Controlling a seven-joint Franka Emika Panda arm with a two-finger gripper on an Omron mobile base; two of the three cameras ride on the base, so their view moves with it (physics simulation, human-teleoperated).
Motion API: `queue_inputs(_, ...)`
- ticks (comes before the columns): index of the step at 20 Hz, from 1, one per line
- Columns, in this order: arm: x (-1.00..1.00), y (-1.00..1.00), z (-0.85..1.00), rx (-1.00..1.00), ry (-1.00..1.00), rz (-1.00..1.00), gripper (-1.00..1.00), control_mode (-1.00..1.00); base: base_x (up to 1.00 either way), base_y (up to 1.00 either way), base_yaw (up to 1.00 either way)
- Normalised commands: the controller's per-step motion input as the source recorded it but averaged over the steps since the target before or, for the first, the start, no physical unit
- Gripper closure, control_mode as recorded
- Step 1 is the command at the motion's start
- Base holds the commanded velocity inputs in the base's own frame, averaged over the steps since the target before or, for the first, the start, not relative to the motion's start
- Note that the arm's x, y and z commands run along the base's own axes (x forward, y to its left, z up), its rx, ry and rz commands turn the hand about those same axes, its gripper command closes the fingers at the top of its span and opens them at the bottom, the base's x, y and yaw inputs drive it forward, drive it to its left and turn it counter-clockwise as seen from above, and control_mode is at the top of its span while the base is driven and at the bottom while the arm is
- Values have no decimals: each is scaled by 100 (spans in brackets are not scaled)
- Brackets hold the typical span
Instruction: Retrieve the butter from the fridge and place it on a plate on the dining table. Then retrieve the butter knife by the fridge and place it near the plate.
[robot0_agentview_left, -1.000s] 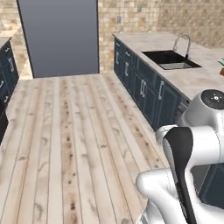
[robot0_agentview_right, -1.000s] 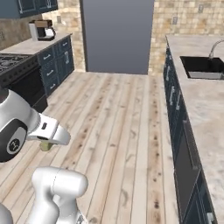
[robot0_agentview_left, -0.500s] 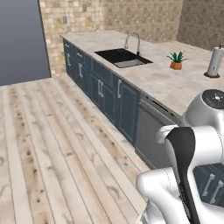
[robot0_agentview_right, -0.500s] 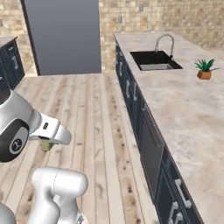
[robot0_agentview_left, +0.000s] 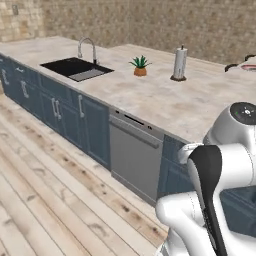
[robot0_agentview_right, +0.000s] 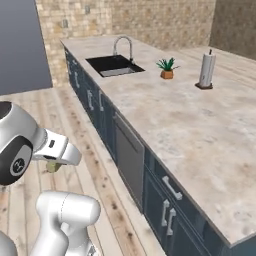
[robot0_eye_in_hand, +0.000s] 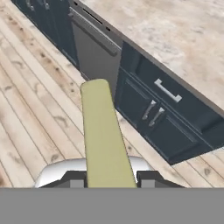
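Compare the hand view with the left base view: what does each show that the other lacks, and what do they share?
Hand view alone: the pale yellow butter clamped between the gripper fingers. Left base view alone: the sink with its faucet, a potted plant and a paper towel roll. Both: the marbled counter, the blue cabinets, the grey dishwasher front and the wood floor.
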Motion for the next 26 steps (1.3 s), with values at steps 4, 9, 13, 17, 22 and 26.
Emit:
queue_inputs(4,0,0,0,0,0,0,100,100,-27,-33,-50)
queue_inputs(9,0,0,0,0,0,0,100,100,-18,-55,-46)
queue_inputs(13,0,0,0,0,0,0,100,100,0,-78,-31)
queue_inputs(17,0,0,0,0,0,0,100,100,1,-60,-28)
queue_inputs(22,0,0,0,0,0,0,100,100,0,-80,-37)
queue_inputs(26,0,0,0,0,0,0,100,100,0,-99,-50)
